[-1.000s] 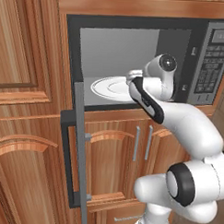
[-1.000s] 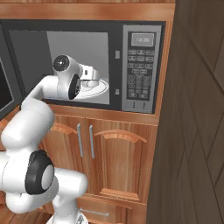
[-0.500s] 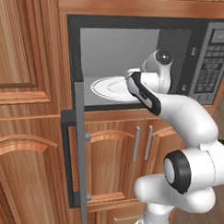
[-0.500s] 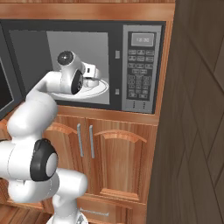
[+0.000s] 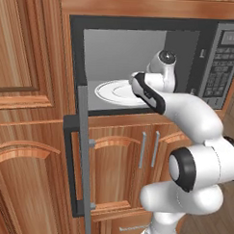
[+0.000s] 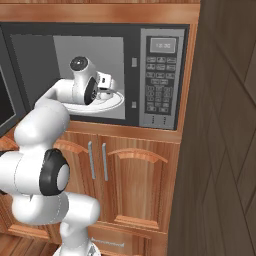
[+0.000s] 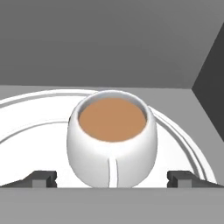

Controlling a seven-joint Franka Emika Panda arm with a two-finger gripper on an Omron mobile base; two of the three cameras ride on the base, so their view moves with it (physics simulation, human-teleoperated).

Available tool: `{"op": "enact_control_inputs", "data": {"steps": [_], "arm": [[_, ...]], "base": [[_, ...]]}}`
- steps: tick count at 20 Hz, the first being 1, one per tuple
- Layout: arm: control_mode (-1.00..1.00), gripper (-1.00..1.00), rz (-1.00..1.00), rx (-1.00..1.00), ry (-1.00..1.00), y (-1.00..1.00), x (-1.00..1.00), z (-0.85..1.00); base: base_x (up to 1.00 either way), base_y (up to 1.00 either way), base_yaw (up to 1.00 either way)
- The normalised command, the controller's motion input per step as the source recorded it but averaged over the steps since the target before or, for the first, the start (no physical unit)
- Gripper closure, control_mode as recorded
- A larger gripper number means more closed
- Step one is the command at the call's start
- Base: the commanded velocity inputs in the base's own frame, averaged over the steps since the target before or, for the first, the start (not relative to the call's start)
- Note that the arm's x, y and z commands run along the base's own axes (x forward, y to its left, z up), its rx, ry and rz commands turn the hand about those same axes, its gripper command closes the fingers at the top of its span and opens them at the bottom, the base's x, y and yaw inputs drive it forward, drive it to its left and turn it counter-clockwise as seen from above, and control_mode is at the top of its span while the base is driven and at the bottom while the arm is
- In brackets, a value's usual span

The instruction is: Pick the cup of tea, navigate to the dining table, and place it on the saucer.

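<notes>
The cup of tea (image 7: 112, 140), a small round white cup full of brown liquid, stands on the white turntable plate (image 7: 26, 113) inside the open microwave. My gripper (image 7: 112, 177) is open. Its two dark fingertips (image 7: 41, 177) sit low on either side of the cup, apart from its wall. In the right base view the gripper (image 6: 107, 89) reaches into the microwave cavity over the plate (image 6: 114, 103). The left base view has the white hand (image 5: 162, 72) inside the cavity, covering the cup. The dining table and the saucer are out of view.
The microwave door (image 5: 81, 151) hangs open to the left at arm height. The keypad panel (image 6: 160, 80) is right of the cavity. Wooden cabinet doors (image 6: 130, 185) lie below, and a tall wooden panel (image 6: 220, 150) closes off the right side.
The hand has reached a little deeper into the microwave, toward the cup. The jaws have stayed open, and the cup and plate have not moved.
</notes>
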Motion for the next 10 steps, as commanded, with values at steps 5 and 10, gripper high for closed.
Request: {"op": "enact_control_inputs", "data": {"steps": [5, 10], "arm": [[-1.00, -1.00, 0.00, 0.00, 0.05, 0.00, 0.09, -0.22], [-1.00, 1.00, 0.00, 0.00, 0.04, 0.00, 0.07, -0.19]], "base": [[0.00, 0.00, 0.00], [0.00, 0.00, 0.00]]}}
